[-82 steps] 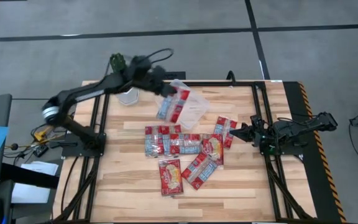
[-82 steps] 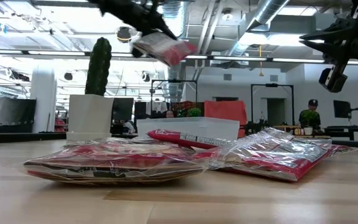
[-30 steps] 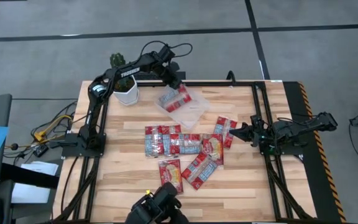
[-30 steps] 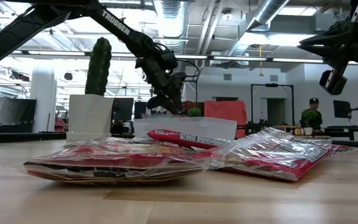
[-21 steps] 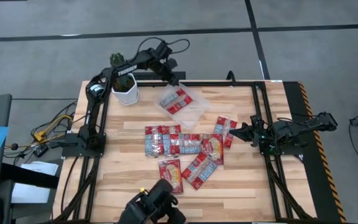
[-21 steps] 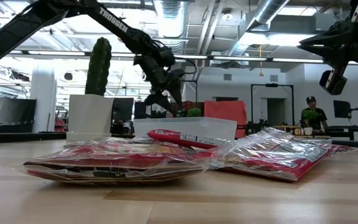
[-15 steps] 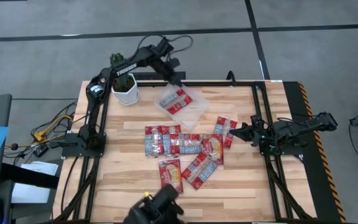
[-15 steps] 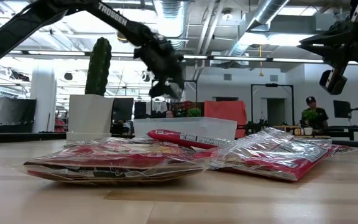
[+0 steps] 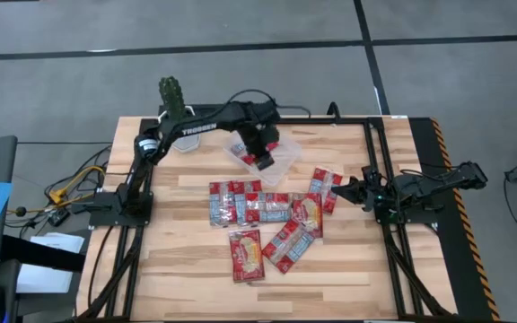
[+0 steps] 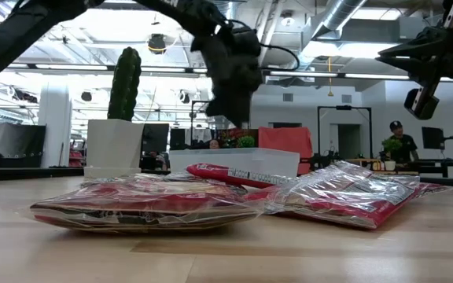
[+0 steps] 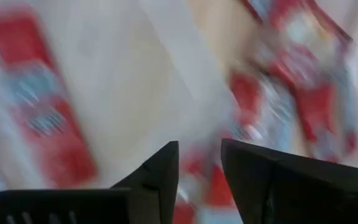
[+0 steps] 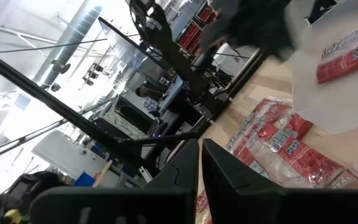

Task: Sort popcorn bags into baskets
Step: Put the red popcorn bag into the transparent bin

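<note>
One clear tray (image 9: 281,160) in the upper middle of the high view, at least one popcorn bag (image 9: 251,158) inside it. About eight more bags (image 9: 267,209) clustered at centre, overlapping, so the count's approximate. One cactus pot (image 9: 174,94) upper left. Two arms.

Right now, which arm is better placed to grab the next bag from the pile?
Probably the left. Its hand is empty and open above the clear tray, right next to the pile of popcorn bags. The right hand is shut at the pile's right edge, beside the outermost bag.
</note>
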